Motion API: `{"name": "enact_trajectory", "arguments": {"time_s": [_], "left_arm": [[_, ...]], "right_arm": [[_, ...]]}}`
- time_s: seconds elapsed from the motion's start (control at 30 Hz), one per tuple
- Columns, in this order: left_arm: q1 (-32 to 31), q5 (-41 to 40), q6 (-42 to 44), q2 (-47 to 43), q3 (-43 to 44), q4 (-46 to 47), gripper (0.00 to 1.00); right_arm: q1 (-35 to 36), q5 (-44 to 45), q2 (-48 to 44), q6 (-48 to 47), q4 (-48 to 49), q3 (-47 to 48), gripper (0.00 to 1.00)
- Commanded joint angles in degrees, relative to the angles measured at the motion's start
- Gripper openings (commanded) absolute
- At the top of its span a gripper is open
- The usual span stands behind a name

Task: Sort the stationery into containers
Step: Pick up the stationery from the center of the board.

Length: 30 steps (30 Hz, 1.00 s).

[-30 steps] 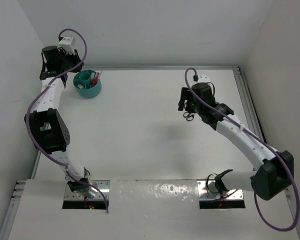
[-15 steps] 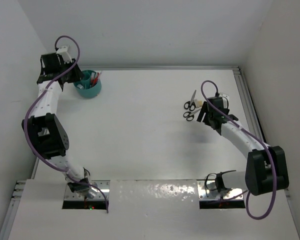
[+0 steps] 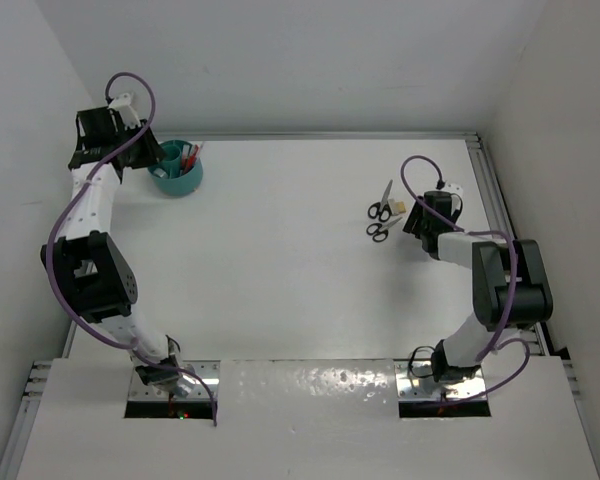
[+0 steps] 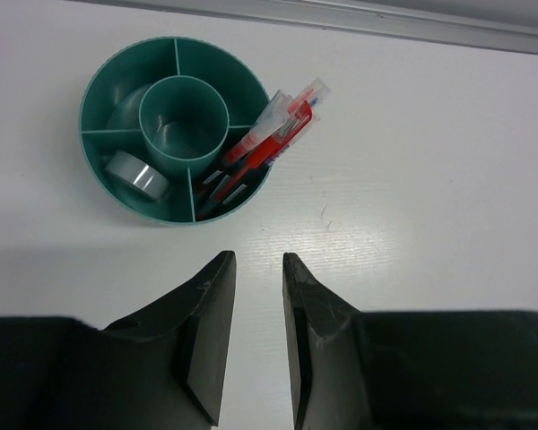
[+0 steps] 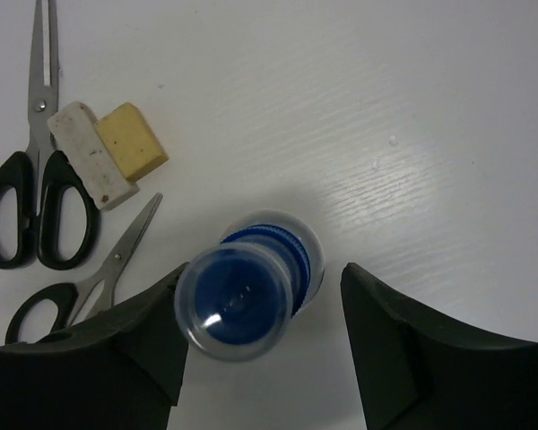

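The right claw (image 5: pixel 264 327) stands released astride the upright blue-capped bottle (image 5: pixel 247 305), at the right of the worktop (image 3: pixel 280 260) near the scissors (image 5: pixel 36 210) and beige block (image 5: pixel 133 139). I judge it should close squarely on the body, level, so the round bottle neither tips nor slips out. The left claw (image 4: pixel 258 345) hangs empty, its fingers slightly apart, beside the teal organiser (image 4: pixel 130 76) at the far left, which holds pens (image 4: pixel 269 139) and a tape ring (image 4: pixel 136 175); the worktop is smooth white, with plain white walls left, far and right.

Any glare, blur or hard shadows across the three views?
Top external: glare on the glossy near panel, shadows soft. Left wrist: organiser sharp, evenly lit. Right wrist: bright highlight on the bottle cap, large scissors crisp.
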Motion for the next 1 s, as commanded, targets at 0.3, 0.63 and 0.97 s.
{"name": "enact_trajectory", "arguments": {"time_s": [0.3,0.63,0.97], "left_arm": [[1.46,0.5,0.48,-1.8,5.12,-1.2,0.26],[-0.21,0.42,3.11,-2.5,6.08,-2.96,0.28],[-9.59,23.58,15.68,-0.84,10.21,-9.37,0.47]], "right_arm": [[-1.61,-1.83,4.0,-3.64,3.27,6.96,0.45],[-1.61,-4.54,0.85,-9.16,3.96,4.07,0.0],[1.72,-30.98,-20.6,-20.6,-14.54,10.2,0.0]]}}
